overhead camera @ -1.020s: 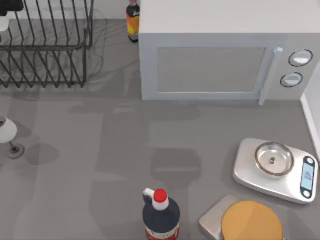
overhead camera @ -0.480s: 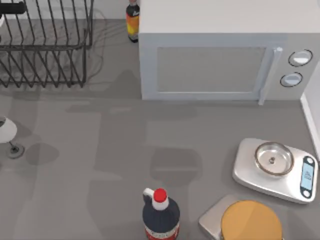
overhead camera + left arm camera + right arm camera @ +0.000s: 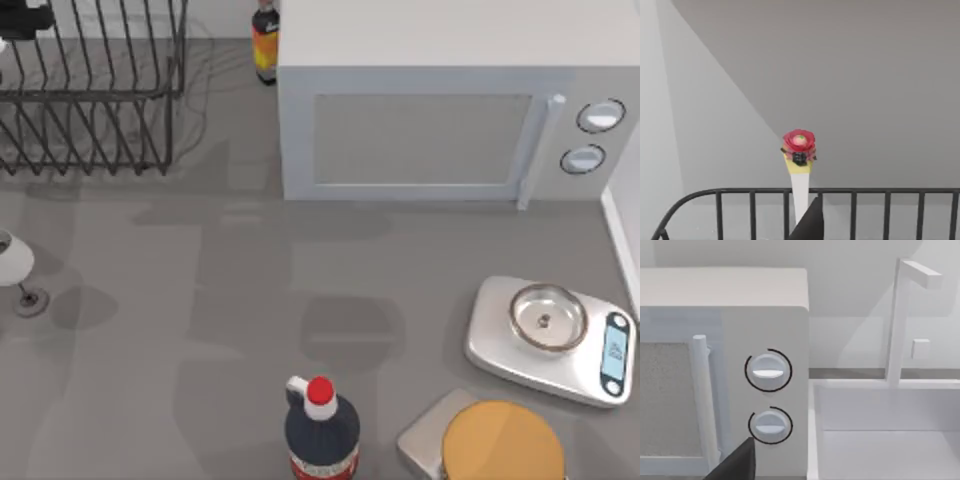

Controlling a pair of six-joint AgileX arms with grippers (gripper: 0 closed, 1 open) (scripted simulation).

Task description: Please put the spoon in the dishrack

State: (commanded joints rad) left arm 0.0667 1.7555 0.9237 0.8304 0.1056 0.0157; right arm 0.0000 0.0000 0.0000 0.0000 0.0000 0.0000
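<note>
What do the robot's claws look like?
Just small parts are in sight. The left claw is a plain black, blocky piece, and its fingertip beside the spoon is a flat black wedge ending in a point. The right claw is a dark grey, slanted shape. No cables or markings can be seen.

My left gripper (image 3: 22, 17), over the dishrack (image 3: 95, 95) at the tabletop's ten o'clock corner, has drifted slightly toward six o'clock over the last second, and a little more of it juts in from the nine o'clock edge. The white piece seen just below it a second ago has slipped out past that edge.
</note>
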